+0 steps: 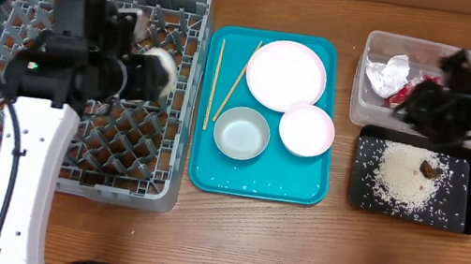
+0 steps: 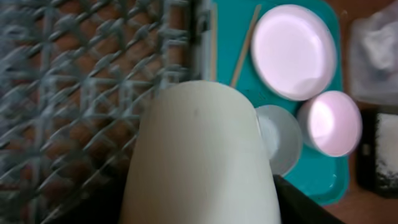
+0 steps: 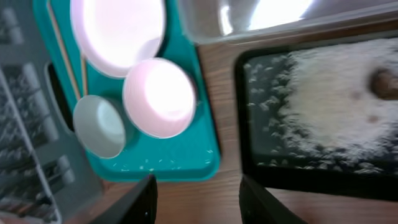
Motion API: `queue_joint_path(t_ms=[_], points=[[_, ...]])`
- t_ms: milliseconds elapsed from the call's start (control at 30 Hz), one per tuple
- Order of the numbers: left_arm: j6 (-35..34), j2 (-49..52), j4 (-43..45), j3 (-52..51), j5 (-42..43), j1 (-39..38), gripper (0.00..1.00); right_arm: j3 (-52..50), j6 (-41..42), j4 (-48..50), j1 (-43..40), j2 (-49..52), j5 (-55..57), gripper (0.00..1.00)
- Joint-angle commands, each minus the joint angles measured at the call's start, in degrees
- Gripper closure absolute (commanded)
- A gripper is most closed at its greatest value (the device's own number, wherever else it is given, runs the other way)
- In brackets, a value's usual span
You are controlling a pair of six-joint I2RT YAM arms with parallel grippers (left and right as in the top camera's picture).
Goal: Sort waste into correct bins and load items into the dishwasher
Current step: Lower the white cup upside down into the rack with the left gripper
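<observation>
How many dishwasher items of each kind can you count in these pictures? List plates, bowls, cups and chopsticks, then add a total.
Plates: 1 (large plate)
Bowls: 2 (grey bowl, pink bowl)
Cups: 1 (white cup)
Chopsticks: 2
Total: 6

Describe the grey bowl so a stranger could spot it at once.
Find the teal tray in the middle of the table, right of the grey rack. In its near left corner, beside the pink bowl, sits the grey one. It alone is grey; that bowl is pink and the large plate is flat.
</observation>
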Motion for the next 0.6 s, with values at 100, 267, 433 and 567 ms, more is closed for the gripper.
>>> queue_joint_path(t_ms=[100, 267, 433, 567], points=[[-7.21, -0.07, -11.87, 2.05, -17.18, 3.98, 0.96, 3.56, -1.70, -2.75, -6.67, -2.51, 3.58, 0.55], [-8.59, -0.04, -14.43, 1.64, -18.32, 7.45, 0.96, 3.56, -1.77, -2.67, -7.41, -2.51, 2.54, 0.56], [-9.03, 0.55, -14.82, 0.50, -18.58, 9.70, 0.96, 3.56, -1.77, -2.67, -7.41, -2.51, 2.54, 0.56], [-9.92, 0.79, -14.14, -2.14, -20.57, 11.08, 0.96, 3.54, -1.77, -2.91, -7.41, -2.51, 2.54, 0.55]])
